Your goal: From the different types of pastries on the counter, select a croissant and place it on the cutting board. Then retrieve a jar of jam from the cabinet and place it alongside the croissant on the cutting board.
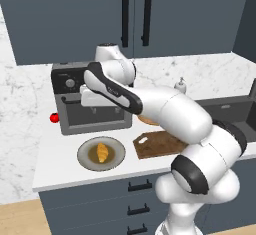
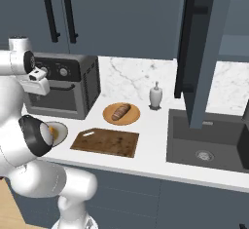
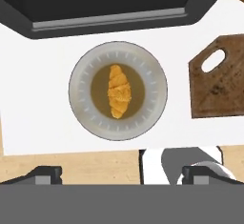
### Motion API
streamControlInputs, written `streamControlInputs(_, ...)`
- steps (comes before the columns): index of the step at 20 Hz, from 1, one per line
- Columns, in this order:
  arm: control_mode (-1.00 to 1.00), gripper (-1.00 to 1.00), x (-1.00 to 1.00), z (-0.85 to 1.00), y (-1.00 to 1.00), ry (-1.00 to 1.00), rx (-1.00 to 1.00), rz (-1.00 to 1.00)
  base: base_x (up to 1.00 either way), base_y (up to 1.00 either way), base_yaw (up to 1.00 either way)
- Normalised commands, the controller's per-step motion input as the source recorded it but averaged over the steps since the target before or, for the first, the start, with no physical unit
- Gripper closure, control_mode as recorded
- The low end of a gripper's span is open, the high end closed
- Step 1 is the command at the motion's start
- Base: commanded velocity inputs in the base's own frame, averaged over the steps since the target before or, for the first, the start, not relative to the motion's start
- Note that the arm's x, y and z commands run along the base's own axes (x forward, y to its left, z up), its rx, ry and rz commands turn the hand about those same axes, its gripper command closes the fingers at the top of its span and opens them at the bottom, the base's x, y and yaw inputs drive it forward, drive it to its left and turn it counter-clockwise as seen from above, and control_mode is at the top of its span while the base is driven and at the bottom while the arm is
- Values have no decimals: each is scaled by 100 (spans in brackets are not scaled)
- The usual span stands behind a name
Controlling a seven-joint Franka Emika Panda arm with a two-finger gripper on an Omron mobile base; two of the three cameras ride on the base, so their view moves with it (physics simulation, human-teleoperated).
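Note:
A golden croissant (image 3: 118,91) lies in the middle of a round grey plate (image 3: 78,89) on the white counter. My gripper (image 3: 123,173) hangs high above it, open, with nothing between its dark fingertips (image 3: 45,173). In the left base view the croissant (image 1: 102,152) and its plate (image 1: 85,160) sit in front of the toaster oven (image 1: 90,99). The brown wooden cutting board (image 1: 155,146) lies just right of the plate and is bare, also in the right base view (image 2: 106,143). The cabinet (image 1: 135,14) overhead shows closed doors with black handles. The jar of jam is hidden.
A bread loaf on a wooden plate (image 2: 120,112) sits behind the board, a soap dispenser (image 2: 155,96) beside it. The dark sink (image 2: 209,140) lies to the right, with an open tall cabinet door (image 2: 194,52) above it. A small red item (image 1: 54,118) sits left of the oven.

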Motion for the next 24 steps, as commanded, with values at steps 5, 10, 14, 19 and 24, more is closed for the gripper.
streamControlInputs(5, -100, -100, 14, -22, 0, 0, 0, 0, 0, 0, 0)
streamControlInputs(10, -100, -100, 44, -25, 0, -3, 0, 0, 0, 0, 0)
streamControlInputs(14, -100, -100, 3, -13, 4, 0, 0, 0, 0, 0, 0)
streamControlInputs(19, -100, -100, 0, -15, 3, 2, 0, 0, 0, 0, 0)
streamControlInputs(24, -100, -100, 0, -43, 0, 0, 0, 0, 0, 0, 0)
